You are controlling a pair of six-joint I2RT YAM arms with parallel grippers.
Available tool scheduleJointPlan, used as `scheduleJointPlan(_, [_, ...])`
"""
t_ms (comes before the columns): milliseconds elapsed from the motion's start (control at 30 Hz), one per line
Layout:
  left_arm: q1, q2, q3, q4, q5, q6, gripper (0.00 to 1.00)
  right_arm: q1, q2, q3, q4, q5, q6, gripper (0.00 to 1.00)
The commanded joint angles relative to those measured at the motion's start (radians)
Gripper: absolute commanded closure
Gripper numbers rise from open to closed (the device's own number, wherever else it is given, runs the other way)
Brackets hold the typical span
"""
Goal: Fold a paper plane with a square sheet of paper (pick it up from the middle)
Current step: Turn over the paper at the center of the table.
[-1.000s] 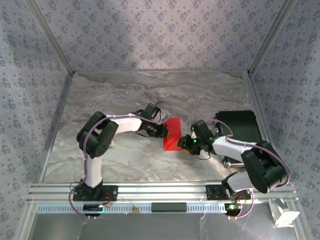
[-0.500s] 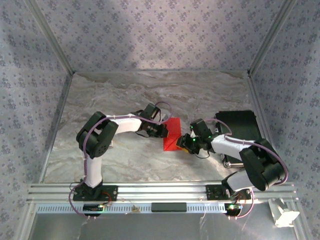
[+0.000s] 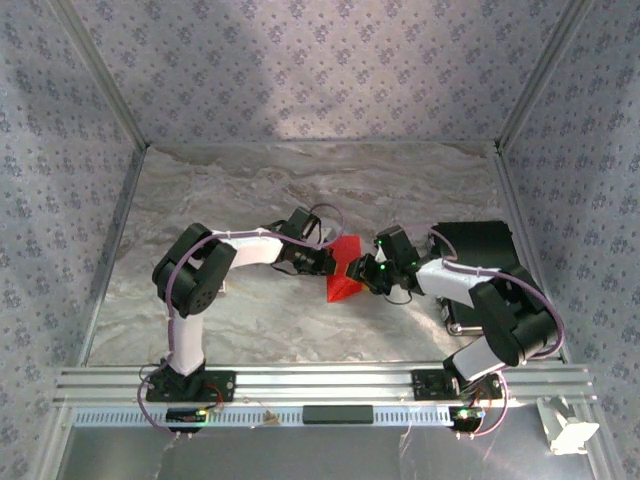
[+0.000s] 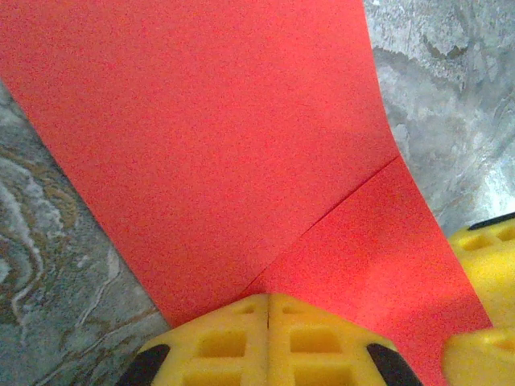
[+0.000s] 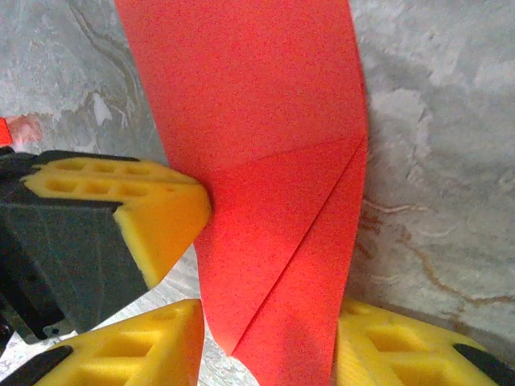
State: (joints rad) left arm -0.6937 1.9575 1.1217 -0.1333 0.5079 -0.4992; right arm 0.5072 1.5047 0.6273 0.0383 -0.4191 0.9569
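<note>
The square sheet of paper (image 3: 343,270), partly folded, curls up at the middle of the table (image 3: 230,200). The left gripper (image 4: 268,322), jaws together, touches its left edge. The right gripper (image 5: 269,350) straddles its folded point, jaws apart. A black tray (image 3: 482,250) sits at the right, its contents unclear.

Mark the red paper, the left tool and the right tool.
red paper (image 4: 225,145), left wrist view, flat face above the crease
left tool (image 4: 268,299), left wrist view, seam between its shut yellow fingertips
right tool (image 5: 269,334), right wrist view, midway between its yellow fingers, over the paper
</note>
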Motion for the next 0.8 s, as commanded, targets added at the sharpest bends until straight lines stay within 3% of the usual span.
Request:
scheduleJointPlan(0, [-0.001,-0.014,-0.034,-0.051,0.001,-0.01,0.99,-0.012,0.011,0.023,0.021,-0.012,-0.003,0.57])
scheduleJointPlan(767, [0.017,-0.019,-0.057,-0.008,0.04,-0.038,0.99,-0.07,0.09,-0.061,0.227,-0.058,0.034,0.69])
